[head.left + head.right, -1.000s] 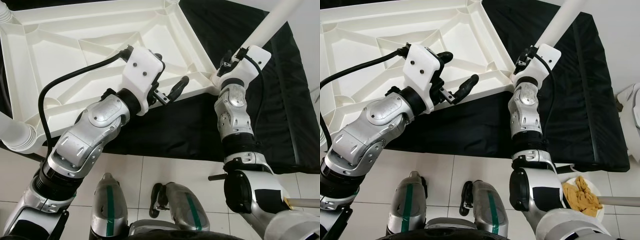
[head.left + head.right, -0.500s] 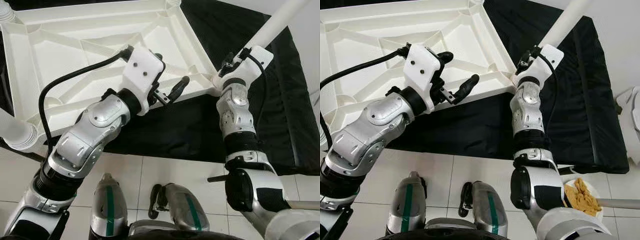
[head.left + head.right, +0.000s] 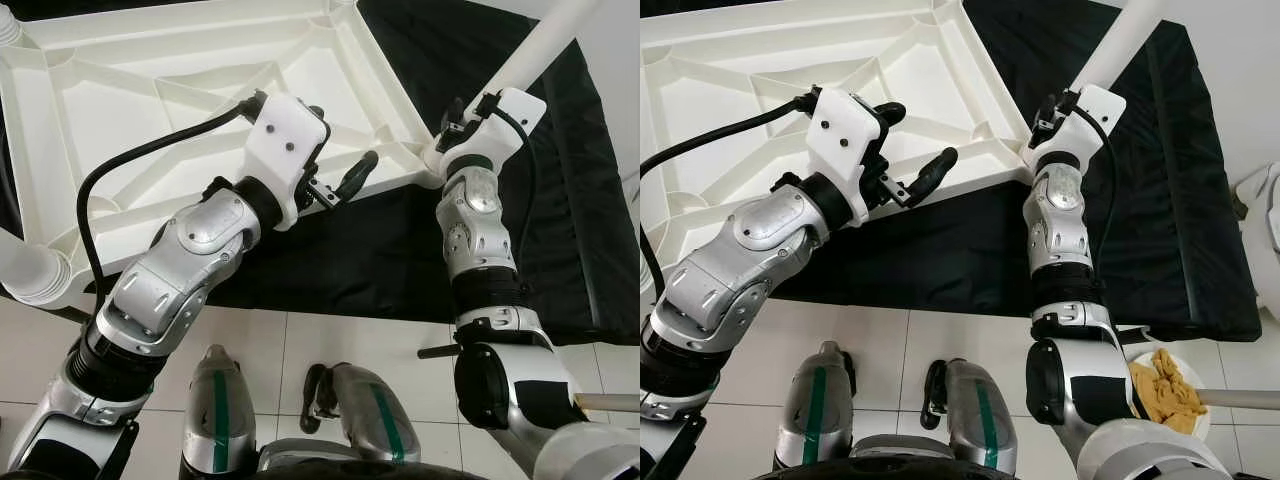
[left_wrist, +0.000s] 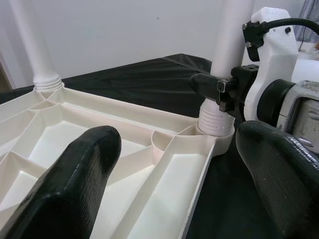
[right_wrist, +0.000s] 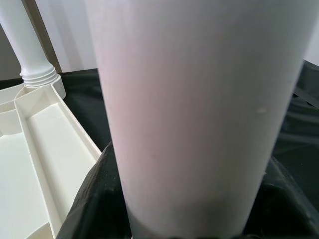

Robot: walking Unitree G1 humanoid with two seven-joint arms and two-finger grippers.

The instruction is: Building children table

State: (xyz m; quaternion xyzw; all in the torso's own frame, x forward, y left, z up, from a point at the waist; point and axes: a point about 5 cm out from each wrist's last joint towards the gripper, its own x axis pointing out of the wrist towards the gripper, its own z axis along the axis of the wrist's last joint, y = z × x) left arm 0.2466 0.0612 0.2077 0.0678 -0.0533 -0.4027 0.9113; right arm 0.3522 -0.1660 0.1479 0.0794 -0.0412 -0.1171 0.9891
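Note:
The white plastic table top [image 3: 150, 90] lies upside down on a black cloth, ribs facing up. A white table leg [image 3: 535, 55] stands tilted in the socket at the near right corner. My right gripper [image 3: 455, 125] is shut on this leg just above its threaded base; the right wrist view has the leg [image 5: 194, 109] close up between the black fingers. My left gripper [image 3: 338, 145] hovers open over the table's near rim, left of that corner, holding nothing. In the left wrist view its fingers [image 4: 75, 184] frame the corner socket and the right gripper [image 4: 219, 87].
Other legs stand in the near left corner [image 3: 30, 270], the far left corner [image 3: 8, 25] and the far right corner [image 5: 27, 45]. The black cloth [image 3: 560, 230] extends to the right. White tiled floor [image 3: 300, 340] lies in front. A white container with a yellow cloth in it sits near my right side.
My right gripper and the leg rocked slightly to the right and back. The left gripper has stayed open in the same place.

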